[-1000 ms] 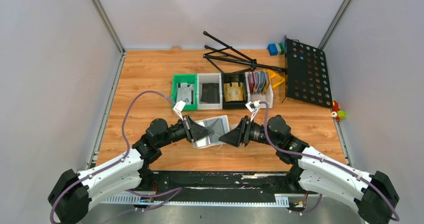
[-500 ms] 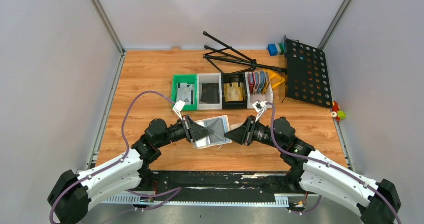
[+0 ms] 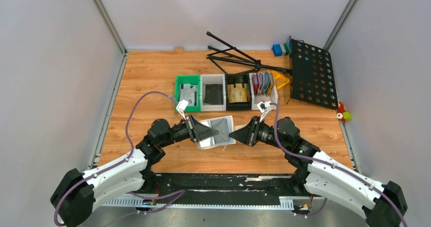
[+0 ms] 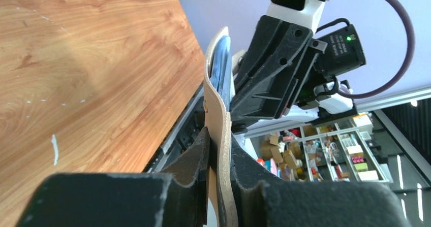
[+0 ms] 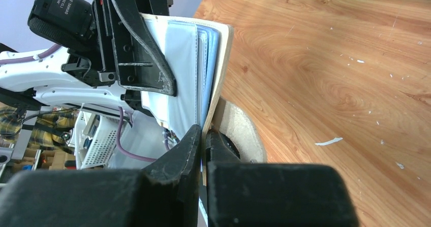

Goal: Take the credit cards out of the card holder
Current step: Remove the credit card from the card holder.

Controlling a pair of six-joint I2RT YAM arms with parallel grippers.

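The dark credit cards cannot be made out. From above, the pale grey-blue folding card holder (image 3: 218,130) shows a glossy greyish inner face, and both wrist cameras catch it nearly edge-on. It is held up between the two arms over the grainy wooden table (image 3: 152,74).

In the left wrist view its stiff beige cover curves upward, thin as a strip. The left gripper (image 4: 217,144), matte black and scuffed, is clamped narrowly on that cover.

The right gripper (image 5: 203,135) has its fingers nipped together on the cover's near edge, beside translucent pocket leaves. Whether a card lies in that pinch is hidden. A rounded beige tab (image 5: 239,130) is partly cut off behind one finger
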